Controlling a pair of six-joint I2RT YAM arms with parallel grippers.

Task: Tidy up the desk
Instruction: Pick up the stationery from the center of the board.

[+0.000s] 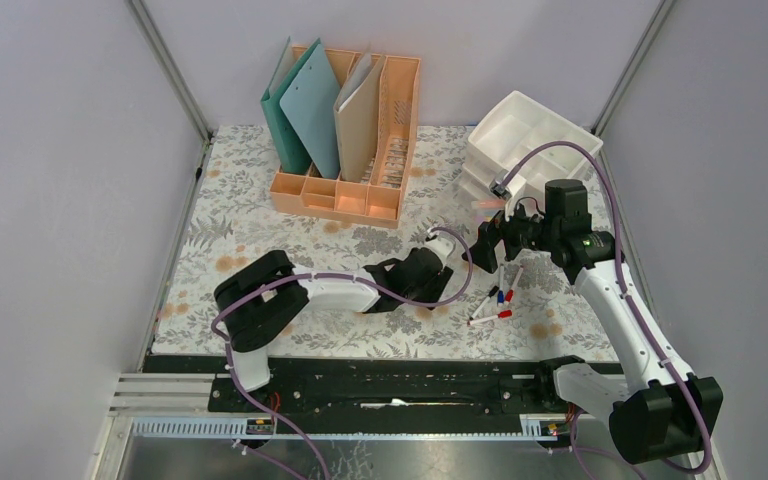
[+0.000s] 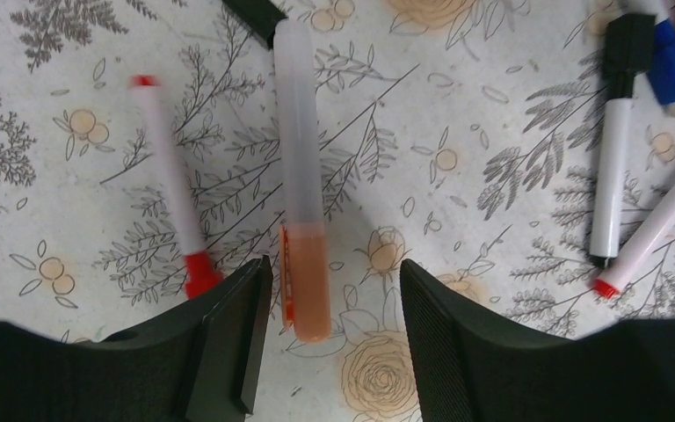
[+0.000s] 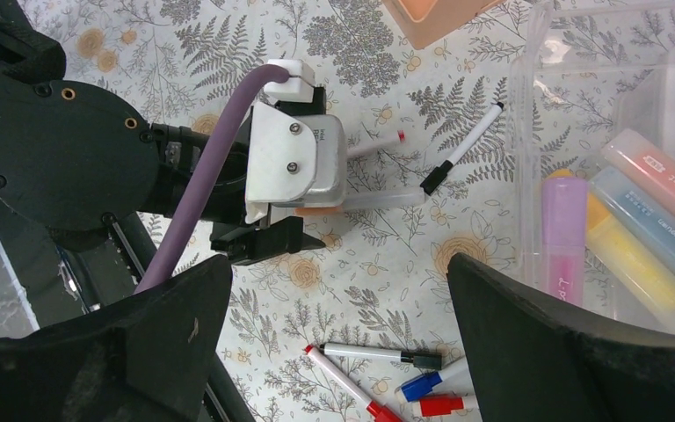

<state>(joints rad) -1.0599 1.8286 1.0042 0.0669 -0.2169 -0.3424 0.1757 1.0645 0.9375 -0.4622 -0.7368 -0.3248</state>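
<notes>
Centrally on the bench (image 1: pixel 250 200), whose fern-and-flower cloth covers the work area ahead of both arm bases, the left gripper (image 2: pixel 334 268) is lowered over an orange-capped highlighter (image 2: pixel 304 185) with a clear barrel. Its jaws are spread and straddle the orange cap end. One pad lies just beside the cap, the other stands apart from it, and nothing is pinched. The right gripper (image 3: pixel 338 264) hovers close above, jaws fully spread and empty.

Risks. The jaws sit near the capped end rather than the middle, so the highlighter may pivot or slip out when lifted. Because the pads are unevenly spaced, the nearer one would probably push the round body sideways before the other meets it, rolling it away from the red-capped marker (image 2: pixel 171 185) lying beside it. The two wrists are crowded together, so a careless lift could bring them into contact.

Surface and room. The cloth lies flat and, by its look, offers little to stop a rolling pen. A loose cluster of markers (image 3: pixel 426 387) lies toward the near side. A translucent tray (image 3: pixel 527 132) holding coloured highlighters sits to the right. A peach file rack (image 1: pixel 345 130) with folders and a white drawer unit (image 1: pixel 525 140) stand at the back. Plain grey walls enclose three sides.
</notes>
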